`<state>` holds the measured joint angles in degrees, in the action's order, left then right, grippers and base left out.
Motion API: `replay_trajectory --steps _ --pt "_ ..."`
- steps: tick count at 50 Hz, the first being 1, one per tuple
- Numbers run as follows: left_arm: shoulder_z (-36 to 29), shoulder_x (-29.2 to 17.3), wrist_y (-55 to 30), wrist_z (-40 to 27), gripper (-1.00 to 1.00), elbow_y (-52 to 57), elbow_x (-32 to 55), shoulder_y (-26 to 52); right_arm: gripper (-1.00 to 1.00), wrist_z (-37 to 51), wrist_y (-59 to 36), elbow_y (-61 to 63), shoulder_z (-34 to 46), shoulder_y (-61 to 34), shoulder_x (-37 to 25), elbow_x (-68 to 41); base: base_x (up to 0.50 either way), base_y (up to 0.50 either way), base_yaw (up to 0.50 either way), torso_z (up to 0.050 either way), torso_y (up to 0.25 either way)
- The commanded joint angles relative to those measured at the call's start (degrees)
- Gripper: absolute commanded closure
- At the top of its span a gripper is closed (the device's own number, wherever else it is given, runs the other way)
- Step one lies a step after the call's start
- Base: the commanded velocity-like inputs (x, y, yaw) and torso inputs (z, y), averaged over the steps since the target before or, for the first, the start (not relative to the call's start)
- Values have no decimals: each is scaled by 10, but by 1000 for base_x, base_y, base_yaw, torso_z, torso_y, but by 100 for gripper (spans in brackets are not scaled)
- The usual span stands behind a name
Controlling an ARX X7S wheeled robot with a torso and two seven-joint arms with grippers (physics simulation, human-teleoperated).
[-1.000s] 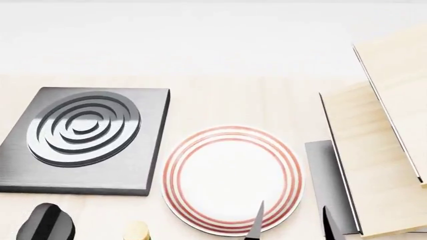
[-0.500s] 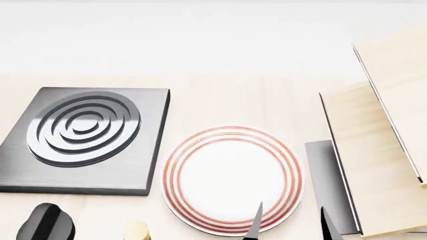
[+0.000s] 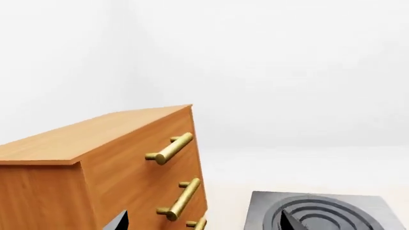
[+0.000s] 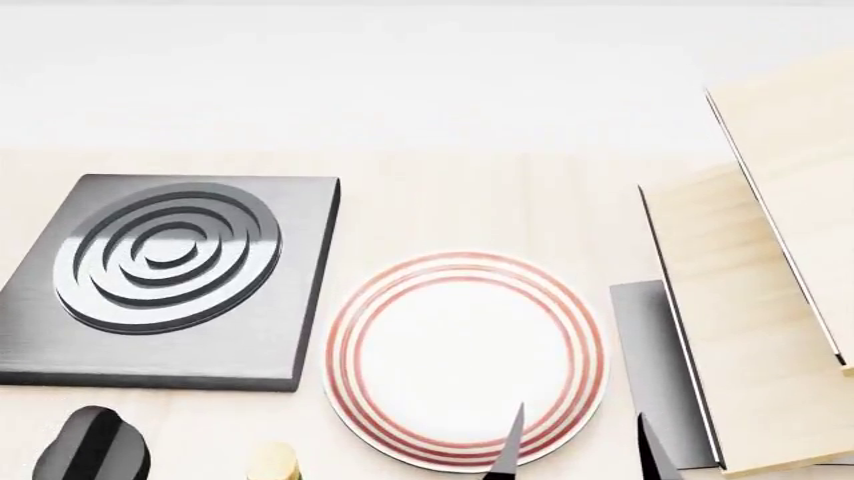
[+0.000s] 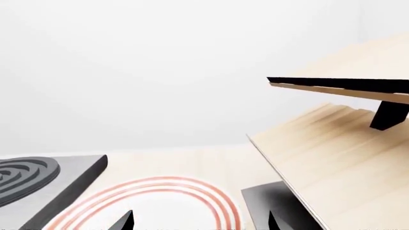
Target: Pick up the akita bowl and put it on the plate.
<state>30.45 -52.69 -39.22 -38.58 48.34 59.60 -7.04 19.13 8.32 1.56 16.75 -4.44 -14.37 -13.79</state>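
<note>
The plate point(image 4: 465, 360), white with red rings, lies flat on the pale wooden counter in the middle of the head view, and its rim point(image 5: 160, 191) also shows in the right wrist view. My right gripper point(image 4: 582, 455) hovers at the plate's near right edge, open, with one dark fingertip point(image 4: 513, 448) over the plate and the other point(image 4: 651, 450) over a grey slab. Nothing is between the fingers point(image 5: 124, 223). My left gripper point(image 3: 203, 226) is open and empty, pointing between a wooden cabinet and the stove burner. The akita bowl is out of view.
A dark square stove burner point(image 4: 167, 275) with rings sits left of the plate. A tilted wooden rack point(image 4: 747, 300) and a grey slab point(image 4: 654, 370) stand to the right. A drawer cabinet point(image 3: 108, 163) with brass handles is left of the burner. A dark rounded object point(image 4: 94, 445) shows at the lower left.
In the head view, my right gripper's fingertips have drifted slightly to the left. Nothing else has moved.
</note>
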Motion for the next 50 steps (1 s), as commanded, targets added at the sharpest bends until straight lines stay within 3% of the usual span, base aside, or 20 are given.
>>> replay_trajectory --steps 1,8,15,22,28,34,50 --pt "-17 -42 -51 -24 -100 -31 83 25 -100 0 3 -13 2 -5 1 -4 0 0 0 0 0" --pt "-19 -53 -80 -56 -100 -81 214 41 -100 0 5 -23 3 -9 2 -5 0 0 0 0 0" --pt "-16 -59 -93 -71 -100 -116 288 38 -100 1 9 -32 7 -11 3 -3 0 0 0 0 0" --pt "-66 -89 -121 -108 -100 -155 352 47 -100 1 10 -39 9 -14 4 -3 0 0 0 0 0" --pt "-103 -108 -134 -156 -100 -175 341 62 -100 0 15 -50 11 -17 5 -4 0 0 0 0 0" --pt "-117 -112 -144 -153 -100 -198 385 60 -100 0 17 -54 13 -17 5 -4 0 0 0 0 0" --pt "-125 -131 -168 -191 -100 -204 398 28 -100 0 20 -73 20 -25 8 -4 0 0 0 0 0"
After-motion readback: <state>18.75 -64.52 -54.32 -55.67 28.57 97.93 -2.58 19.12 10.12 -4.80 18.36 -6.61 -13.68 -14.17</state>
